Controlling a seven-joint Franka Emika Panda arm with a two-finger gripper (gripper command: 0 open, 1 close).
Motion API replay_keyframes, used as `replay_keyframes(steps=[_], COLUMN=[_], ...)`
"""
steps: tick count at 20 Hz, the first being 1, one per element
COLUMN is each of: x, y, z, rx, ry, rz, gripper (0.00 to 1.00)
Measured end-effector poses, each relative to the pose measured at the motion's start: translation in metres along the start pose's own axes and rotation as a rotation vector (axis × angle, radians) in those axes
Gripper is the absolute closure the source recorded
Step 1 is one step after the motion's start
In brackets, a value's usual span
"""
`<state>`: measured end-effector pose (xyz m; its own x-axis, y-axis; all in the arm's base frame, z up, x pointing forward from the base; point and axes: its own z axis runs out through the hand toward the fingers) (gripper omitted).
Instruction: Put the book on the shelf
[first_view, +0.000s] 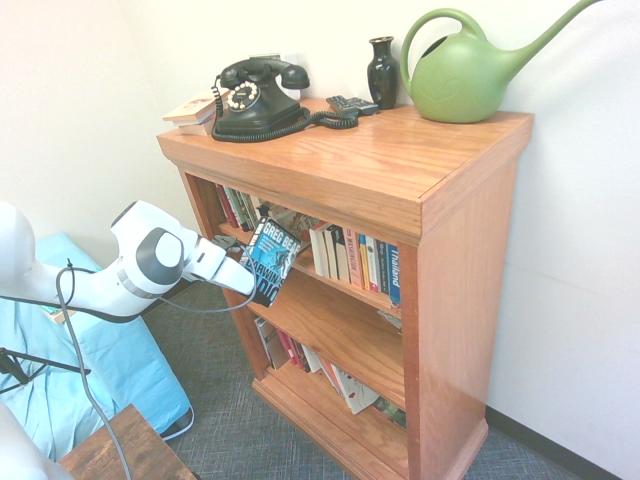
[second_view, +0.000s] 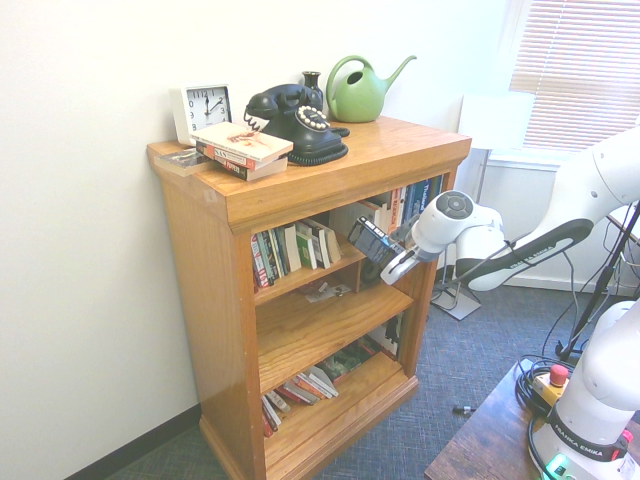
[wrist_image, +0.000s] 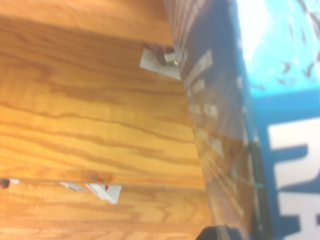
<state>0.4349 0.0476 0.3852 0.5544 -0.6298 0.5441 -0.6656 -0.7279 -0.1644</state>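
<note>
The book (first_view: 271, 258), a thick paperback with a blue-teal cover and white letters, hangs tilted in front of the bookcase's upper opening. My gripper (first_view: 247, 282) is shut on its lower edge, reaching in from the left. From the other side, the book (second_view: 369, 240) and gripper (second_view: 393, 265) sit just outside the front edge. The shelf (first_view: 345, 290) is the reddish-brown board with a row of upright paperbacks, one with a blue "Thailand" spine (first_view: 394, 274). A gap on that shelf (second_view: 340, 262) lies just behind the book. In the wrist view the book's cover (wrist_image: 280, 100) fills the right side, over oak boards (wrist_image: 90, 110).
On the bookcase top stand a black telephone (first_view: 255, 98), a green watering can (first_view: 465, 72), a dark vase (first_view: 382, 70), a white clock (second_view: 204, 106) and stacked books (second_view: 243, 150). The bottom shelf holds leaning books. Furniture draped in blue cloth (first_view: 110, 360) sits on the floor at left.
</note>
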Motion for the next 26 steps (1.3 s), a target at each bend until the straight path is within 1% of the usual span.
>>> replay_keyframes(steps=[7, 14, 19, 26], x=[0.018, 0.012, 0.022, 0.022], y=[-0.027, -0.06, -0.071, -0.084], z=[0.014, 0.026, 0.025, 0.039], rx=[0.009, 0.026, 0.041, 0.037], ry=[0.006, -0.017, -0.01, -0.003], rz=[0.005, -0.013, 0.002, -0.01], gripper=[1.0, 1.0, 1.0, 1.0])
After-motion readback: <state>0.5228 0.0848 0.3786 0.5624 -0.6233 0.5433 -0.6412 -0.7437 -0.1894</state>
